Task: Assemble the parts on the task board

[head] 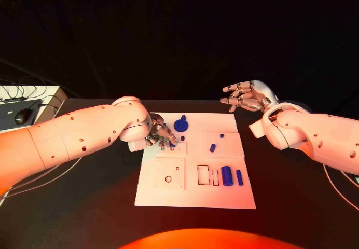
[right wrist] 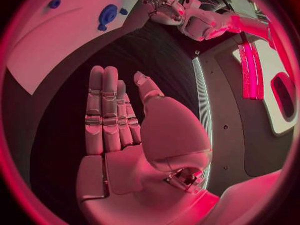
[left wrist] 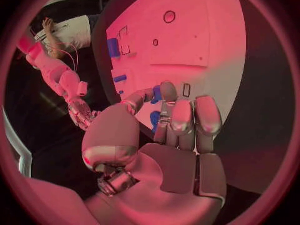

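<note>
The white task board [head: 196, 194] lies mid-table. My left hand [head: 161, 136] hangs over its upper left area, fingers pointing down, and in the left wrist view the thumb and a finger [left wrist: 167, 92] pinch a small blue part [left wrist: 156, 96]. A blue round part [head: 181, 124] stands just behind that hand. Two small blue pegs [head: 221, 136] [head: 212, 148] stand right of it. A thick blue cylinder [head: 226, 173] and a thin one [head: 239, 177] lie lower right. My right hand [head: 247, 96] hovers off the board's far right corner, fingers apart and empty; its flat palm [right wrist: 119, 120] faces black table.
A white side desk with a mouse [head: 22, 115] and cables stands at the far left, beyond the table edge. The board has empty slots [head: 203, 175] and a hole [head: 168, 179] in its near half. Black table surrounds the board.
</note>
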Controlling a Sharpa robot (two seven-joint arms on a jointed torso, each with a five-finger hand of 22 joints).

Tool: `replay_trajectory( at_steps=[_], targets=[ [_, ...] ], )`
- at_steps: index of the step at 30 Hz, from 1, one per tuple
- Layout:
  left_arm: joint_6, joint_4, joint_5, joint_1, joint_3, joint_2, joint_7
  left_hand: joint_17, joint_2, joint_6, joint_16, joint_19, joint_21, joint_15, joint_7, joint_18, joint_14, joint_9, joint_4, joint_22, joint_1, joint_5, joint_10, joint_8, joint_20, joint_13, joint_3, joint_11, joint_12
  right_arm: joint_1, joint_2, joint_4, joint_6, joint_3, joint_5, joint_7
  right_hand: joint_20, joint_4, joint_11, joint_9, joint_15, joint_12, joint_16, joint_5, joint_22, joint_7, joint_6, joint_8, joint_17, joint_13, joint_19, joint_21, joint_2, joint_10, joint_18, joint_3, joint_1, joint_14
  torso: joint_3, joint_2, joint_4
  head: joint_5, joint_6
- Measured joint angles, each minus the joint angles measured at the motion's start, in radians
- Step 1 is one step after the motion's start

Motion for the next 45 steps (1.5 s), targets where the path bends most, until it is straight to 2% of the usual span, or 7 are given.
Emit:
replay_trajectory(
  at_steps=[4,7,12,15,23,27,45],
  targets=[
    [-0.003,-0.005,-0.022,-0.001,-0.007,0.009,0.0,0.0,-0.005,0.005,0.0,0.0,0.0,0.0,0.001,0.0,0.0,0.0,0.0,0.004,0.005,0.0,0.002,-0.009,0.0,0.0,0.0,-0.001,0.0,0.0,0.004,-0.001,-0.003,0.0,0.002,0.013,0.024,-0.009,0.019,0.0,0.021,-0.156,-0.148,0.006,-0.095,0.002,0.0,-0.005,-0.087,-0.15,-0.059,-0.037,0.0,0.033,0.0,0.015,0.0,-0.007,0.0006,-0.001,0.0001,0.0,-0.002],
    [-0.003,-0.007,-0.033,-0.001,-0.014,0.015,0.0,0.0,-0.012,0.011,0.0,0.0,0.0,0.0,0.004,0.0,0.0,0.0,0.0,0.006,0.012,0.0,0.003,-0.019,0.0,0.0,0.0,0.0,0.0,0.0,0.009,-0.003,-0.006,0.0,0.011,0.03,0.057,-0.006,0.041,-0.001,0.059,-0.31,-0.25,0.006,-0.19,0.015,0.014,-0.024,-0.182,-0.29,-0.143,-0.037,0.0,0.065,-0.016,0.031,0.0,-0.06,0.0006,-0.001,-0.0001,0.0,-0.003],
    [-0.002,-0.007,-0.047,-0.002,-0.02,0.018,0.0,0.0,-0.012,0.011,0.0,0.0,-0.003,-0.002,0.004,0.0,-0.002,0.0,0.0,0.006,0.012,-0.002,0.004,-0.02,0.0,0.0,0.0,0.0,0.0,0.0,0.015,-0.015,-0.006,0.0,0.045,0.064,0.113,-0.01,0.078,-0.002,0.107,-0.512,-0.265,0.006,-0.373,0.033,0.032,-0.083,-0.44,-0.313,-0.256,-0.03,-0.001,0.077,-0.024,0.061,-0.001,-0.165,0.0003,-0.001,-0.0002,0.0,-0.003],
    [-0.002,-0.007,-0.055,-0.002,-0.022,0.018,0.0,0.0,-0.012,0.011,0.0,0.0,-0.004,-0.002,0.004,0.0,-0.002,-0.001,0.0,0.006,0.012,-0.003,0.004,-0.02,0.0,0.0,0.0,0.001,0.0,0.0,0.017,-0.023,-0.005,0.0,0.072,0.082,0.128,-0.01,0.08,-0.002,0.12,-0.546,-0.266,0.006,-0.456,0.033,0.032,-0.083,-0.498,-0.313,-0.271,-0.028,-0.005,0.079,-0.024,0.062,-0.005,-0.203,0.0001,-0.001,0.0002,0.0,-0.004],
    [-0.001,-0.004,-0.068,-0.002,-0.025,0.016,0.0,0.0,-0.012,0.011,0.0,0.0,-0.004,-0.002,0.004,0.0,-0.002,0.0,0.0,0.008,0.012,-0.006,0.005,-0.021,0.0,0.0,0.0,0.002,0.0,0.0,0.019,-0.032,-0.001,0.0,0.118,0.113,0.13,-0.01,0.084,-0.002,0.128,-0.548,-0.265,0.006,-0.561,0.036,0.018,-0.083,-0.502,-0.313,-0.273,-0.013,-0.005,0.076,-0.024,0.062,-0.005,-0.211,0.0,-0.001,0.0005,0.0,-0.006],
    [-0.001,-0.002,-0.073,-0.002,-0.025,0.013,-0.001,0.0,-0.012,0.011,0.0,0.0,-0.004,-0.002,0.004,0.0,-0.002,0.002,0.0,0.009,0.012,-0.006,0.005,-0.023,0.0,0.0,0.0,0.002,0.0,0.0,0.019,-0.033,0.001,0.0,0.131,0.121,0.13,-0.01,0.087,-0.003,0.125,-0.548,-0.265,0.006,-0.597,0.038,0.015,-0.083,-0.502,-0.313,-0.273,0.004,-0.005,0.073,-0.024,0.062,-0.005,-0.215,0.0,-0.001,0.0005,0.0,-0.007],
    [0.013,-0.003,-0.079,-0.003,-0.026,0.011,-0.001,0.001,-0.012,0.014,0.0,0.0,-0.004,-0.002,0.007,0.0,-0.002,0.003,0.002,0.011,0.012,-0.005,0.007,-0.029,0.0,0.0,0.002,0.004,0.0,0.0,0.02,-0.033,0.013,0.0,0.148,0.128,0.132,-0.012,0.093,-0.003,0.132,-0.548,-0.265,0.006,-0.616,0.04,-0.001,-0.083,-0.502,-0.313,-0.275,0.007,-0.005,0.067,-0.024,0.059,-0.005,-0.222,0.0,0.0,0.0005,0.002,-0.011]
  ],
)
